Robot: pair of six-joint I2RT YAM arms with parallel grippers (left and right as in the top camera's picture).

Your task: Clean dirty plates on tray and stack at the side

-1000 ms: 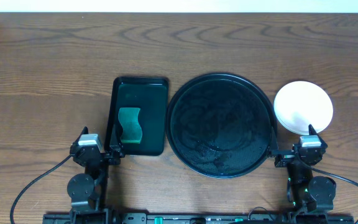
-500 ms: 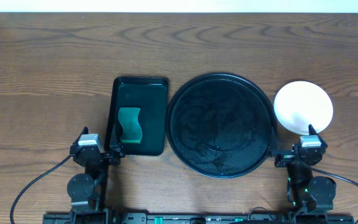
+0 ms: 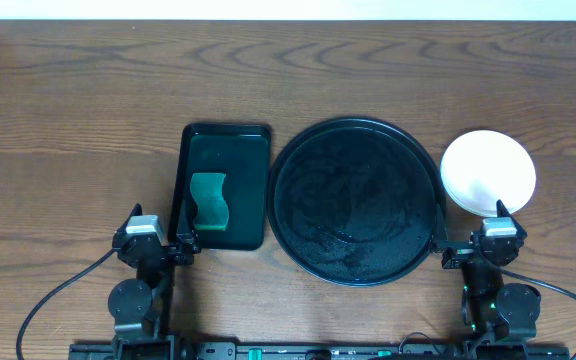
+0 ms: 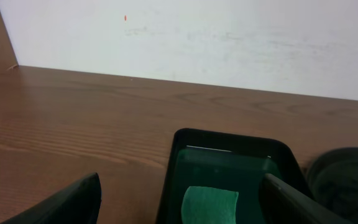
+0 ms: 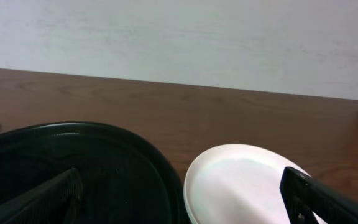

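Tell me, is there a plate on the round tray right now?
No, the round tray shows only its bare black surface from overhead; the white plate sits on the table beside it.

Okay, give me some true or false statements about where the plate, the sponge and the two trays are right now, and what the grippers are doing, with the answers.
1. The round black tray has no plates on it. True.
2. The green sponge lies on the bare wood. False: it lies in the rectangular black tray.
3. The white plate sits beside the round black tray, on the right arm's side. True.
4. The right gripper is shut on the plate. False: it is open and holds nothing.
5. The left gripper is open. True.
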